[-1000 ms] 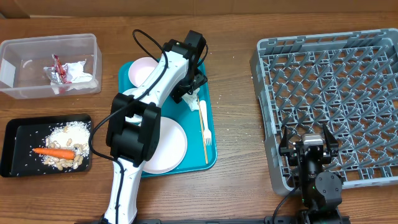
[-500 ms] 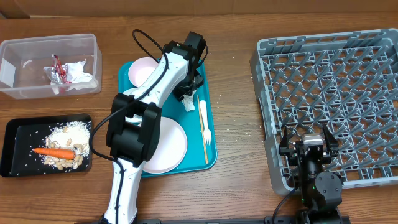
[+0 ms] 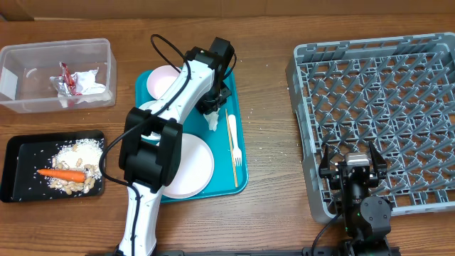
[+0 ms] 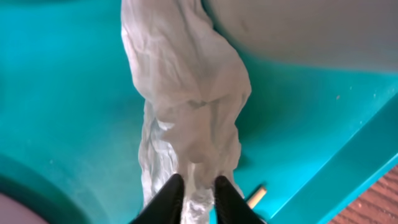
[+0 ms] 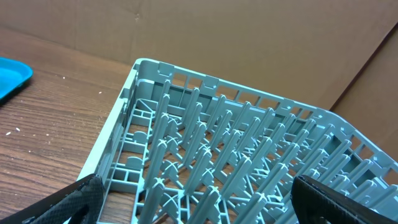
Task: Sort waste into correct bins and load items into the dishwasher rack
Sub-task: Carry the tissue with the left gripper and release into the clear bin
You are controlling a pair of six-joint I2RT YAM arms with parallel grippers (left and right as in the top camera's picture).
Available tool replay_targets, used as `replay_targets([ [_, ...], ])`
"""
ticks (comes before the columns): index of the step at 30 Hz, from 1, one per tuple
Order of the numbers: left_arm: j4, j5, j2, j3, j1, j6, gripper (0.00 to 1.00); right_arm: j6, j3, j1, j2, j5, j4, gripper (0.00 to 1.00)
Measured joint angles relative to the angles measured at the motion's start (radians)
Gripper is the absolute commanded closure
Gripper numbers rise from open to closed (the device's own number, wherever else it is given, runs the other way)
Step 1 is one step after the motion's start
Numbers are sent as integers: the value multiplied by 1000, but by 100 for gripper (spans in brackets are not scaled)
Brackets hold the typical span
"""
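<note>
Left pincer [image 4: 196, 190] clamped on crumpled napkin [image 4: 186, 93] in wrist view, grip obscured overhead, right pincer [image 3: 353, 165] wide over rack [image 3: 384, 92] corner

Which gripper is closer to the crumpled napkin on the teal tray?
Left. The left gripper pinches the napkin itself; the right gripper sits far off, at the dishwasher rack's near corner.

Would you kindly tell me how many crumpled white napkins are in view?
2. One napkin lies in the clear tub, beside the red-and-white wrapper; the other napkin is over the teal tray, pinched in the left gripper. The arm may hide more.
</note>
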Motion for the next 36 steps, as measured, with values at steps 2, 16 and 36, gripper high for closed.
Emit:
replay_targets([
  [2, -6, 2, -11, -3, 0, 2, 96, 0, 0, 0, 0, 0, 0, 0],
  [16, -45, 3, -107, -5, 0, 17, 96, 0, 0, 0, 0, 0, 1, 0],
  [36, 104, -191, -477, -7, 375, 20, 96, 0, 0, 0, 0, 0, 0, 0],
])
